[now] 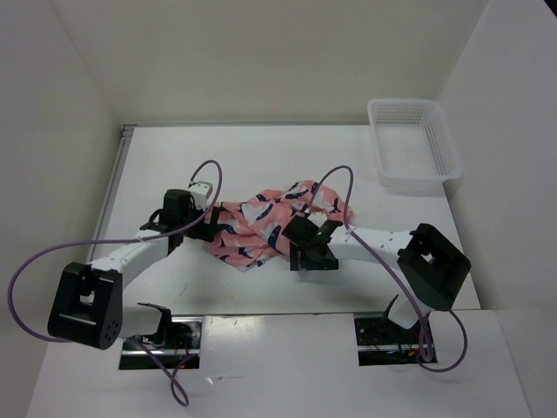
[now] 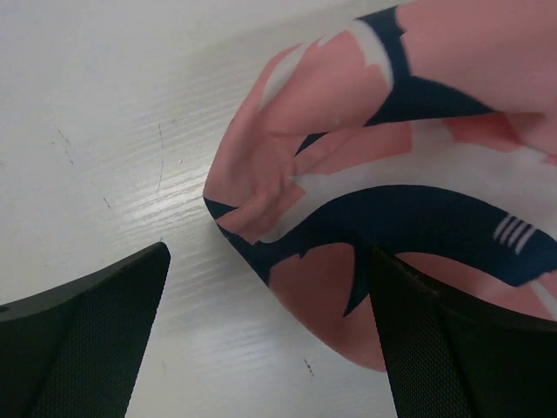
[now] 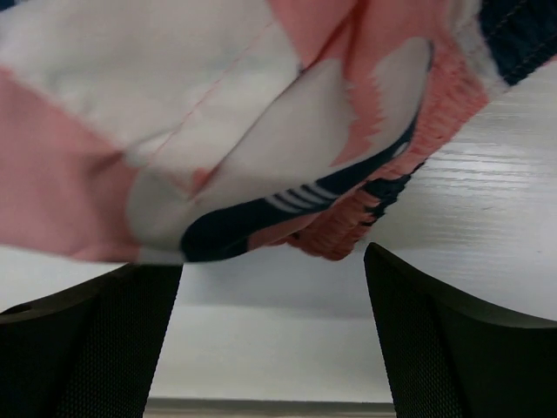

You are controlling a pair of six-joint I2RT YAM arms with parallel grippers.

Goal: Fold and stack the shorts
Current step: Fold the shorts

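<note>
While the salmon-pink, shark-printed fabric shorts [image 1: 274, 225] are seen crumpled on the white table [image 1: 174, 157], no fold is judged made and stacking is pending; left gripper [image 2: 268, 252] and right gripper [image 3: 274, 261] are spread wide at the edges, nothing clamped.

White mesh basket [image 1: 419, 180] on white table [image 1: 261, 157]

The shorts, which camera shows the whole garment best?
Top external: it shows the entire crumpled shorts on the table. Left wrist shows just a bunched corner; right wrist, only a ribbed edge close up.
</note>
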